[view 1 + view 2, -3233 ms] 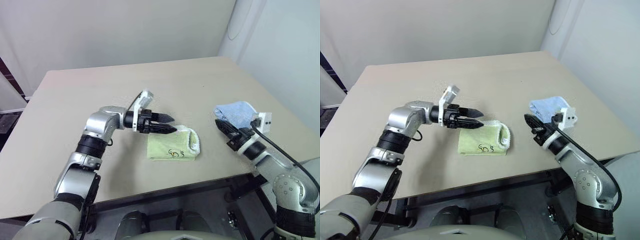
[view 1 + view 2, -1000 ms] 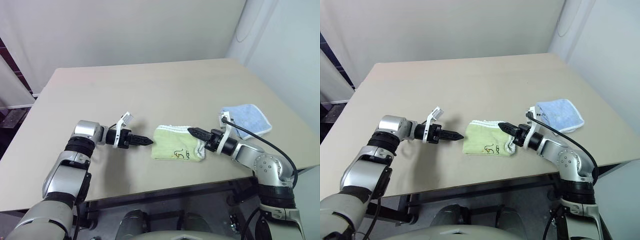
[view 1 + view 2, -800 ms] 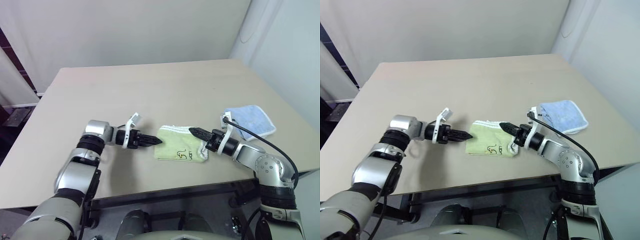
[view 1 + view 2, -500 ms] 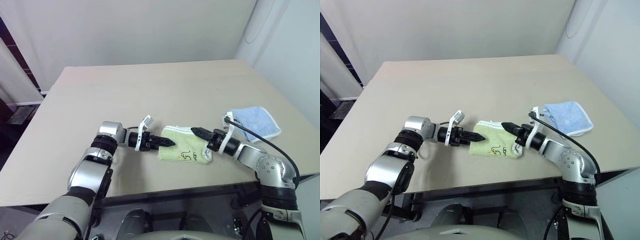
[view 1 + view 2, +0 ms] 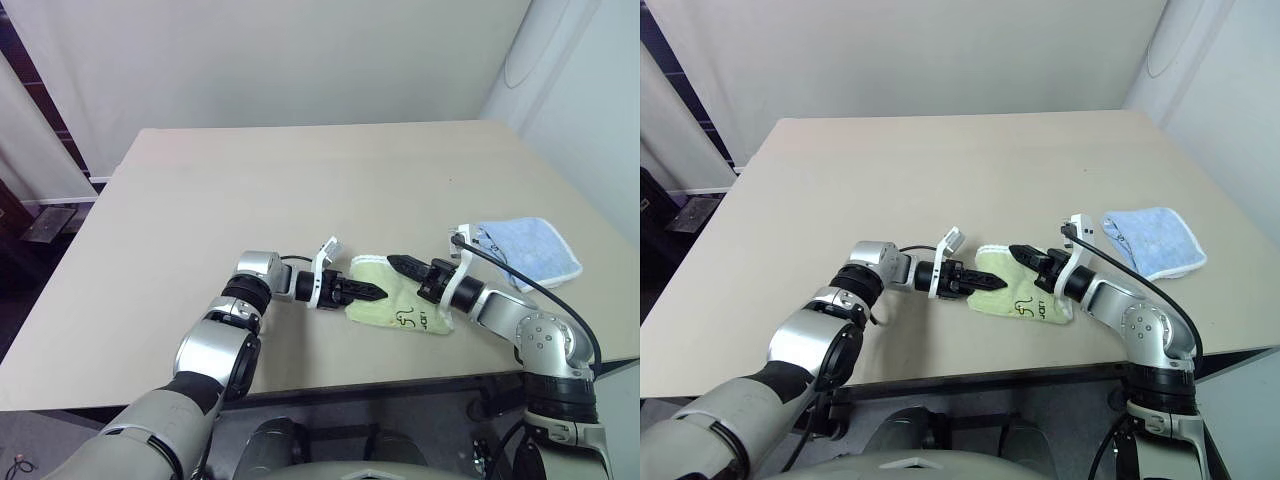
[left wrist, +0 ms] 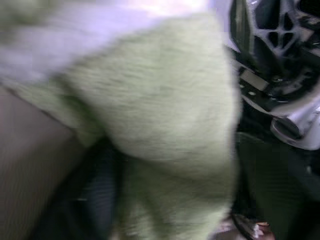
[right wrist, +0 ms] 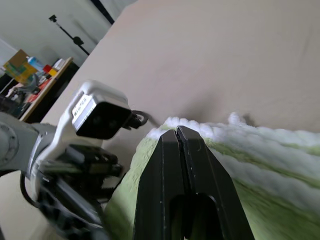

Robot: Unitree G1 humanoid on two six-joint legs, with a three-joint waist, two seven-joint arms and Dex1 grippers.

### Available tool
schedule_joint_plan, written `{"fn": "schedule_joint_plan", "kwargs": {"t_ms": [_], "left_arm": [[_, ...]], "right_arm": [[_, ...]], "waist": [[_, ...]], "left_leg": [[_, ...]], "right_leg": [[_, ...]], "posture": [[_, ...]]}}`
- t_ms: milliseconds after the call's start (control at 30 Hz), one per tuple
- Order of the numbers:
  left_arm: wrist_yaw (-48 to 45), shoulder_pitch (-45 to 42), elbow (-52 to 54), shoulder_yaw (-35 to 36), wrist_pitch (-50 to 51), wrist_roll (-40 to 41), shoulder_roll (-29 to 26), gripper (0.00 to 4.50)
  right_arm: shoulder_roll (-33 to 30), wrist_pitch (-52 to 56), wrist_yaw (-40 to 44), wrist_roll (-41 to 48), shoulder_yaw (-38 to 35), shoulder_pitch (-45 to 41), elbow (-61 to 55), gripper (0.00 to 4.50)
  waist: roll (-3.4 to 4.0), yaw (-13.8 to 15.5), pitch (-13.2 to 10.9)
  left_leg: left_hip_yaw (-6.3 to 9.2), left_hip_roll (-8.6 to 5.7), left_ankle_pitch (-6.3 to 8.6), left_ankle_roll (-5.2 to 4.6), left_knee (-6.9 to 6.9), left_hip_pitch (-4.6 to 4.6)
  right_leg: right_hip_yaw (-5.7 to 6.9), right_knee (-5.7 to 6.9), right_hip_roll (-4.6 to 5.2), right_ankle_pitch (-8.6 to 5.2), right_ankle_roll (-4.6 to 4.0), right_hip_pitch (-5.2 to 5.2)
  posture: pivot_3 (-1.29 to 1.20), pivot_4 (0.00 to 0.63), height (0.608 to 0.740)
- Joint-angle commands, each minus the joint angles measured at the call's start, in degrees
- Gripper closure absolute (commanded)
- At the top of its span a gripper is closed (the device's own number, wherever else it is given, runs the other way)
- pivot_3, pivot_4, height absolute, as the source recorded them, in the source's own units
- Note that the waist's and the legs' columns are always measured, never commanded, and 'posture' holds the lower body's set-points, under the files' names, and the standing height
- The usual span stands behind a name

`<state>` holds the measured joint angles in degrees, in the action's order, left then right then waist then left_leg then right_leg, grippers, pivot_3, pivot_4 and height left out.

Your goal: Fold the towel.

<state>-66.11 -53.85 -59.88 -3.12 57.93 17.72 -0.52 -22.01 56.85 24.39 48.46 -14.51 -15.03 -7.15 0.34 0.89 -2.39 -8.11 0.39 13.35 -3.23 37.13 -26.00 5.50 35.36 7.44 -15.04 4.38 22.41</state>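
Observation:
The towel (image 5: 405, 308) lies folded near the table's front edge, light green with a white corded rim and dark embroidered marks (image 5: 408, 318) toward me. My left gripper (image 5: 376, 294) reaches in level from the left and meets the towel's left edge; in the left wrist view the green terry cloth (image 6: 160, 125) sits right up against the camera. My right gripper (image 5: 394, 262) is shut with nothing in it. It lies over the towel's far edge and points left, its fingertips (image 7: 178, 134) pressed together just above the white rim.
A smaller light blue cloth (image 5: 530, 250) lies at the right edge of the beige table (image 5: 250, 190). The table's front edge runs just below the towel. Bare tabletop stretches behind and to the left of both arms.
My left gripper has come down at the towel's left edge. The right gripper has moved left to over the towel. The camera has shifted.

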Motion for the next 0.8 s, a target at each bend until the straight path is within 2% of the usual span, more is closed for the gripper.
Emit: {"fn": "schedule_joint_plan", "kwargs": {"t_ms": [33, 167, 233, 267, 300, 467, 633, 800], "left_arm": [[1.45, 0.69, -1.45, -0.83, -1.39, -1.50, 1.34, 2.43], [1.38, 0.54, -1.67, 0.24, -2.02, -1.26, 1.00, 3.87], [0.91, 0.41, -1.38, 0.57, -1.71, -1.03, 0.91, 4.38], [0.73, 0.38, -1.26, 0.69, -1.47, -0.96, 0.87, 4.49], [0.63, 0.36, -1.21, 0.78, -1.30, -0.90, 0.85, 4.49], [-0.59, -0.28, 0.71, 1.47, 1.13, -0.06, -0.68, 4.49], [2.02, -3.00, 5.57, 7.84, 7.25, 4.04, -8.86, 4.49], [7.29, -3.03, 9.91, 15.00, 11.41, 8.17, -16.51, 4.49]], "right_arm": [[-0.23, -0.97, -0.31, 1.36, -2.40, 0.12, -2.93, 4.50], [-0.28, -0.73, 0.15, 2.60, -3.41, 1.06, -4.75, 4.50], [-0.46, -0.46, 0.65, 4.09, -4.35, 1.48, -6.15, 4.50], [-0.69, -0.52, 0.86, 4.57, -4.55, 1.73, -6.73, 4.50], [-0.86, -0.58, 0.96, 4.87, -4.64, 1.91, -7.09, 4.50], [-2.43, -1.33, 1.71, 6.61, -6.37, 3.74, -9.30, 4.50], [-2.72, -3.24, 1.40, 7.18, -9.01, 6.27, -8.84, 4.50], [-1.84, -4.50, 1.36, 6.80, -8.20, 6.53, -8.49, 4.50]], "waist": [[0.00, -0.10, 0.00], [0.14, -0.07, 0.09], [0.18, -0.10, 0.10], [0.19, -0.15, 0.09], [0.19, -0.23, 0.09], [0.24, -0.26, 0.08], [0.27, -1.13, 0.05], [0.27, -2.40, 0.03]], "left_leg": [[-0.02, 0.00, 0.00, 0.00, 0.00, -0.02], [-0.03, 0.06, 0.00, 0.00, 0.00, 0.00], [-0.03, 0.09, 0.01, -0.01, -0.01, 0.05], [-0.03, 0.11, 0.01, -0.01, -0.04, 0.04], [-0.03, 0.14, 0.02, -0.01, -0.07, 0.02], [-0.04, 0.29, 0.02, -0.01, -0.31, 0.01], [0.05, 0.54, -0.06, 0.11, -0.40, 0.01], [0.23, 0.56, -0.09, -0.06, -0.04, 0.08]], "right_leg": [[0.01, -0.02, 0.00, 0.02, 0.04, 0.03], [0.04, -0.02, -0.07, 0.05, 0.11, 0.01], [0.05, -0.09, -0.08, 0.23, 0.44, -0.06], [0.05, -0.22, -0.10, 0.41, 0.77, -0.09], [0.05, -0.31, -0.13, 0.57, 1.05, -0.09], [0.03, -0.33, -0.42, 0.64, 1.08, 0.03], [-0.02, -0.30, -0.67, 0.57, 0.97, 0.35], [-0.01, 0.12, -0.83, 0.61, 1.08, 0.47]], "posture": [[0.00, 0.000, 0.740], [0.00, 0.000, 0.740], [0.00, 0.000, 0.740], [0.00, 0.000, 0.740], [0.00, 0.000, 0.740], [0.00, 0.000, 0.740], [0.00, 0.000, 0.740], [0.00, 0.000, 0.740]]}}
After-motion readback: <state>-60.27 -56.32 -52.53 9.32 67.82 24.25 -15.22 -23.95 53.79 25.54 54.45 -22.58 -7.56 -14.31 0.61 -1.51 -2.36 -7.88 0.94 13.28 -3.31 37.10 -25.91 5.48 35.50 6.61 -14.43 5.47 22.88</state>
